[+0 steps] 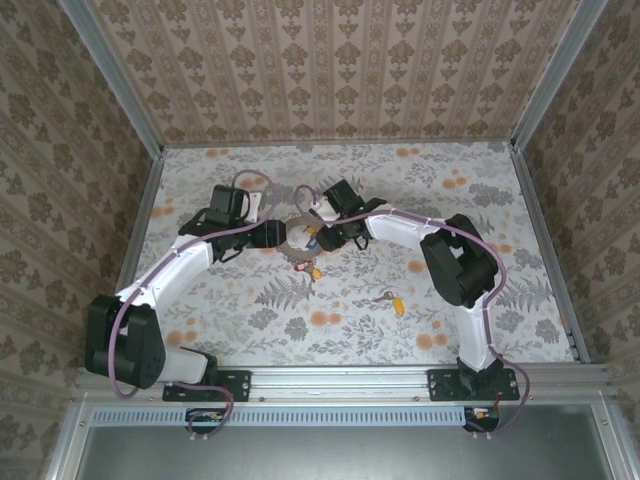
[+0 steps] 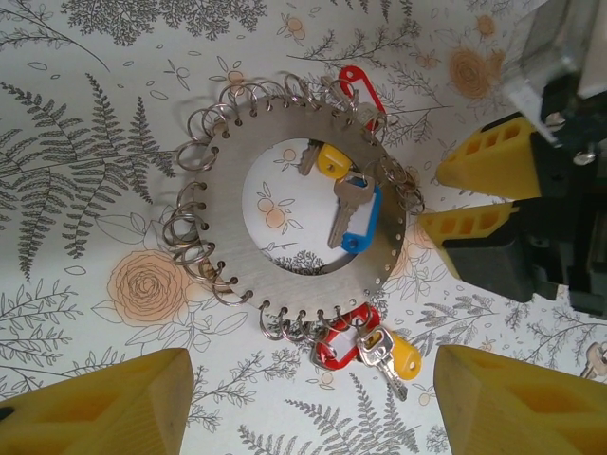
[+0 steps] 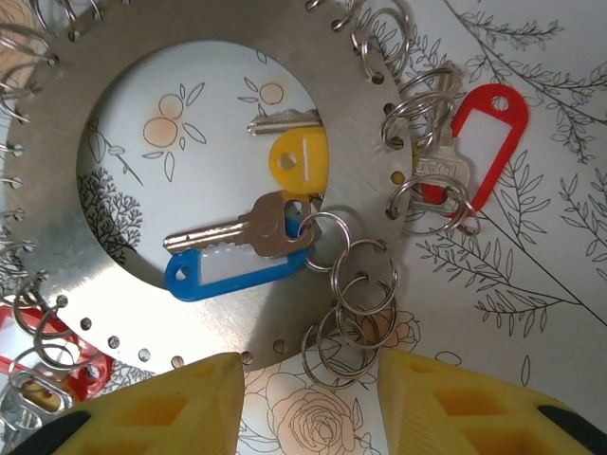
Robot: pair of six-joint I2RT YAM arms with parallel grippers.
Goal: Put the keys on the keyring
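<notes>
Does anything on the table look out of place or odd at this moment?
Yes. One key with a yellow tag lies alone on the table, well apart from the keyring, where the other keys are gathered. Nothing looks damaged or spilled.

Walls [image 1: 340, 70] on three sides: beige damask wallpaper. Tabletop [image 1: 250, 300]: white fern and floral print, orange blooms. Aluminium corner posts [image 1: 112, 75], aluminium rail [image 1: 340, 382] along near edge. Light soft, even.
</notes>
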